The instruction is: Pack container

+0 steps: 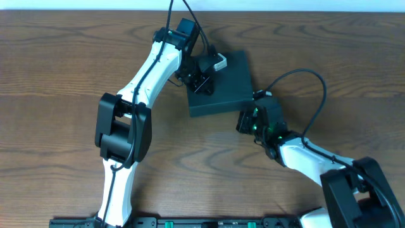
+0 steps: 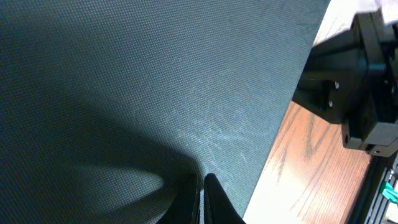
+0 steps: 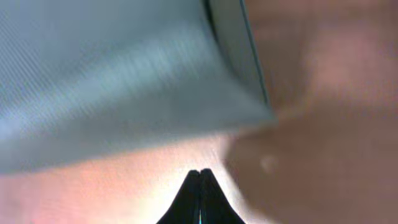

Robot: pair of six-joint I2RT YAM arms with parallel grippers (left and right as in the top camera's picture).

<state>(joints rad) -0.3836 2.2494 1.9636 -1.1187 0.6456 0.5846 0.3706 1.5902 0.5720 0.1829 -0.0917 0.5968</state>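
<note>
The container is a dark teal-black square box lying closed on the wooden table, right of centre at the back. My left gripper is shut and rests on the lid near the box's left side; the left wrist view shows its fingertips together on the textured lid. My right gripper is shut and empty just off the box's front right corner. In the right wrist view its fingertips sit over the table just below the box's side wall.
The wooden table stretches around the box. The right arm's black body shows beyond the box's edge in the left wrist view. A black rail runs along the front edge.
</note>
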